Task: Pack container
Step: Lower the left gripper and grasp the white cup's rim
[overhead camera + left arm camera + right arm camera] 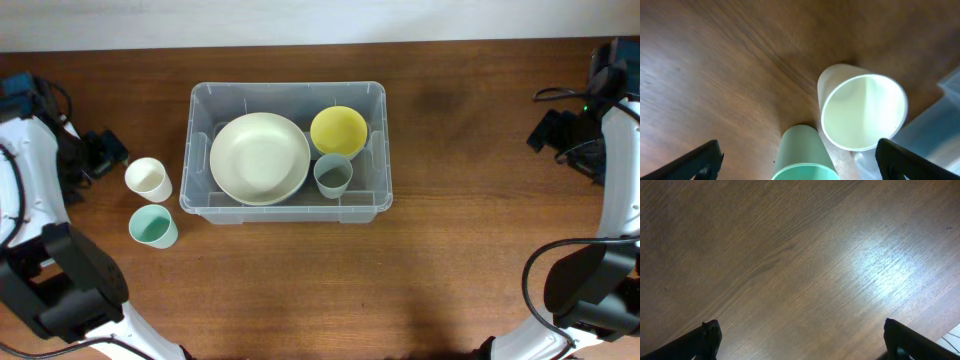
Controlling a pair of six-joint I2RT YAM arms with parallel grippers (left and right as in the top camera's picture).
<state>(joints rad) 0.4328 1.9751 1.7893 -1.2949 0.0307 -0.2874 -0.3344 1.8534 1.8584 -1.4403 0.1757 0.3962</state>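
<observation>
The container [286, 88], a clear plastic bin, stands at the table's middle. Inside it lie a cream plate [260, 158], a yellow bowl [338, 130] and a grey-green cup [333, 175]. Left of it stand a white cup [148, 178] and a teal cup [152, 226]. My left gripper [102, 150] hovers open just left of the white cup. In the left wrist view the white cup [862, 112] and the teal cup [802, 155] lie ahead of the open left gripper [797, 150]. My right gripper [557, 130] is open at the far right, over bare wood [800, 326].
A corner of the bin [942, 112] shows at the right edge of the left wrist view. Both arm bases [60, 285] [590, 285] stand at the front corners. Dark wooden tabletop [460, 240] surrounds the bin.
</observation>
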